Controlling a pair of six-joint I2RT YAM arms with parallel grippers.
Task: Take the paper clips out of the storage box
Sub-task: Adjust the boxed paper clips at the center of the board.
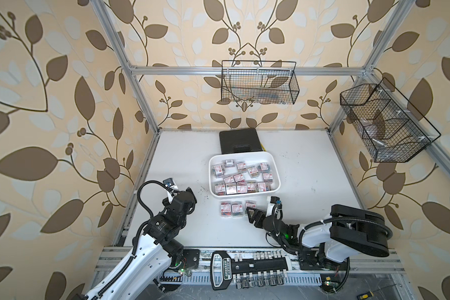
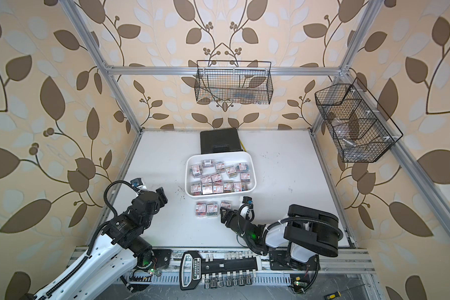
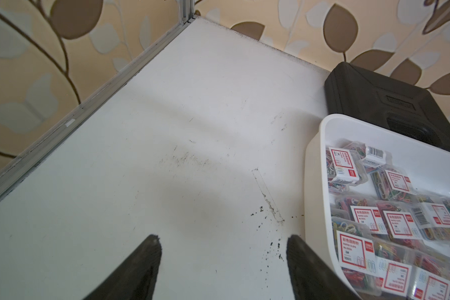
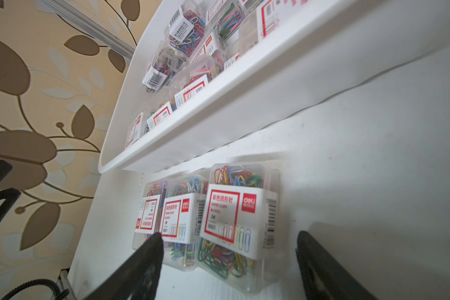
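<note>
The storage box (image 1: 211,181) (image 2: 188,181) is a white tray at the table's middle, holding several paper clips boxes (image 1: 240,178) (image 3: 398,224). Three more clear boxes lie in a row on the table just in front of it (image 1: 226,208) (image 1: 236,209) (image 1: 250,204). My right gripper (image 1: 250,214) (image 4: 229,235) is open at the right end of that row. The end box (image 4: 240,215) lies between its fingers with a gap on each side. My left gripper (image 1: 191,193) (image 3: 224,237) is open and empty over bare table left of the tray.
A black hard case (image 1: 239,141) lies right behind the tray. Two black wire baskets hang on the back wall (image 1: 259,83) and the right frame (image 1: 385,122). A socket rail (image 1: 244,267) runs along the front edge. Aluminium frame rails border the table.
</note>
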